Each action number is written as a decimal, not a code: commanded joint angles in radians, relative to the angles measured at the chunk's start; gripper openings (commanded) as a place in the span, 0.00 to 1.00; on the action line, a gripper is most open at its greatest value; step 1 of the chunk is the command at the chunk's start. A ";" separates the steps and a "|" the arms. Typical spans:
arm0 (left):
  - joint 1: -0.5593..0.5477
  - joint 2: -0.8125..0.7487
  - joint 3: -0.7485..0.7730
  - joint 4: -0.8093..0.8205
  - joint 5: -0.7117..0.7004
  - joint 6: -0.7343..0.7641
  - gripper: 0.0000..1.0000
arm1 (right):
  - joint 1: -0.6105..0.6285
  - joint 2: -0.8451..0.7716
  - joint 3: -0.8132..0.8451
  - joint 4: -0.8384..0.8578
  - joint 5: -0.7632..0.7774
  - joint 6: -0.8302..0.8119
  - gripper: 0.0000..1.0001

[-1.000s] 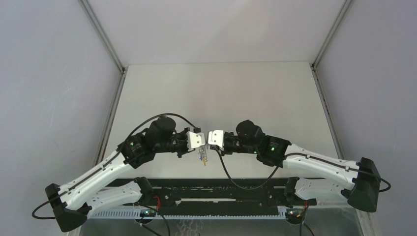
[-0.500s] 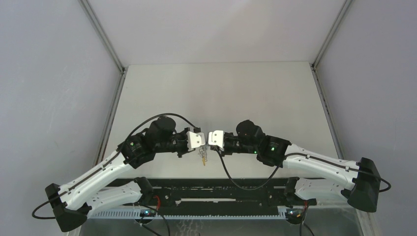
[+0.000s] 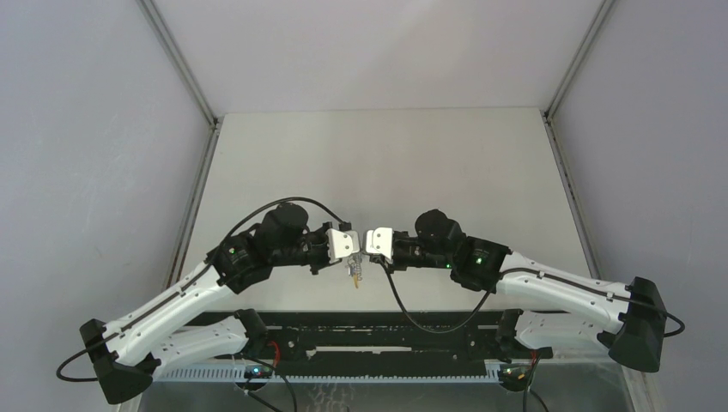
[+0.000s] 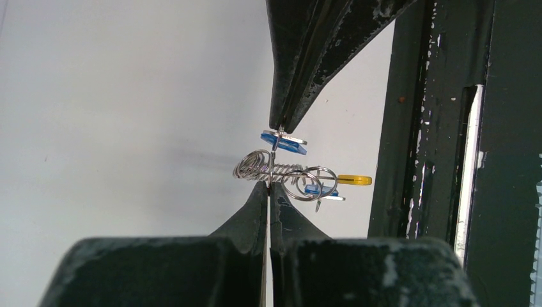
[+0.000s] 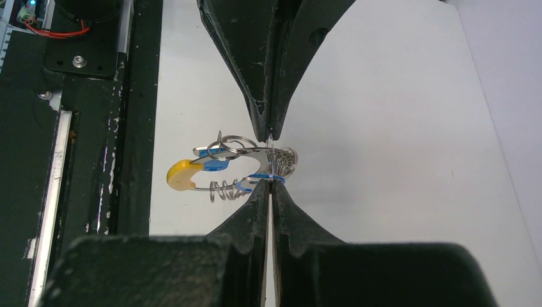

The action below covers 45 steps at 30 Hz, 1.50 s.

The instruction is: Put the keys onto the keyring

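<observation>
the keyring (image 4: 255,167) is pinched in the clenched jaws of the left gripper (image 4: 269,187) and held clear of the table (image 3: 386,163), while a blue key (image 4: 285,142) is clamped tip-to-tip opposite in the jaws of the right gripper (image 5: 270,184), apparently for threading on.

Two robot arms (image 3: 172,302). Two grippers: left gripper (image 4: 268,187), right gripper (image 5: 270,185). One keyring (image 5: 225,142) with one yellow section (image 5: 179,174). Two blue-headed keys (image 4: 284,142). One table (image 3: 386,154).
</observation>
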 commanded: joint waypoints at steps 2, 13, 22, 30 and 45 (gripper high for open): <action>-0.004 -0.010 -0.023 0.058 0.013 0.013 0.00 | 0.003 -0.015 0.001 0.024 -0.015 0.015 0.00; -0.004 -0.015 -0.024 0.058 0.032 0.015 0.00 | 0.003 0.004 0.010 0.020 -0.016 0.014 0.00; -0.004 -0.014 -0.022 0.059 0.049 0.015 0.00 | 0.003 0.017 0.021 0.012 -0.017 0.016 0.00; -0.005 -0.006 -0.021 0.059 0.068 0.015 0.00 | 0.005 0.021 0.032 0.013 -0.023 0.016 0.00; -0.006 -0.002 -0.023 0.076 0.101 0.008 0.00 | 0.015 0.036 0.050 0.035 -0.049 0.020 0.00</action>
